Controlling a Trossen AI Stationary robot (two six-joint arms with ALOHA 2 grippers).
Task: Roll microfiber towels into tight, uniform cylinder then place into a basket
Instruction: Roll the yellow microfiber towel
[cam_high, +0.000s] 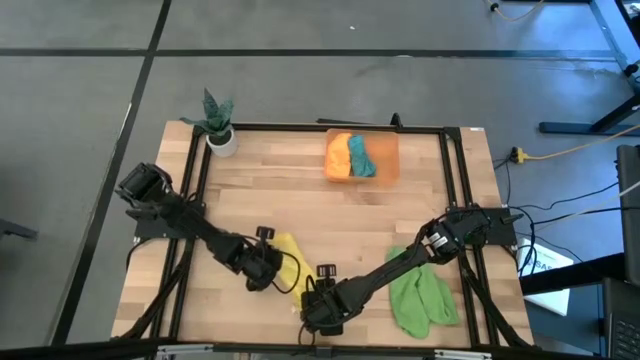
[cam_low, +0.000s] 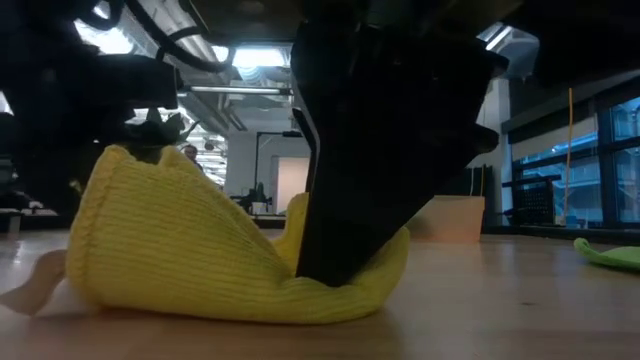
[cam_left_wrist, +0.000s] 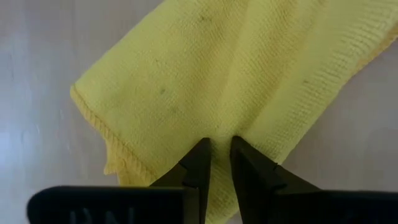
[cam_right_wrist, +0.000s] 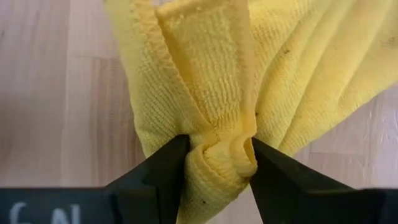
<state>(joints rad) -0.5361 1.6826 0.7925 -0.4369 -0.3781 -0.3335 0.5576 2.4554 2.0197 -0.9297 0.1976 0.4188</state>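
The yellow towel (cam_high: 291, 262) lies bunched near the table's front, between my two grippers; in the low view (cam_low: 190, 250) its bottom rests on the table and its left part rises. My left gripper (cam_high: 268, 270) is shut on its left part. My right gripper (cam_high: 318, 298) is shut on its near end. The light green towel (cam_high: 420, 298) lies flat at the front right. The orange basket (cam_high: 362, 157) at the far middle holds a rolled orange towel (cam_high: 339, 157) and a rolled teal towel (cam_high: 361, 155). My left gripper pinches a raised fold of the yellow towel (cam_left_wrist: 219, 140) between its two fingertips, which are nearly closed. The fingers come slanting down from the table's left. That part stands lifted (cam_low: 130, 165) while the cloth below rests on the table. My right gripper pinches a thick bunch of several layers at the yellow towel's near end (cam_right_wrist: 221, 155) between its two fingers. The fingers come slanting down from the table's right and near side. The bunch sits low on the table (cam_low: 340, 285); the rest spreads away slack.
A white pot with a green plant (cam_high: 218, 125) stands at the far left corner. A black frame (cam_high: 330, 128) runs along the table's edges. Bare wood lies between the basket and the towels.
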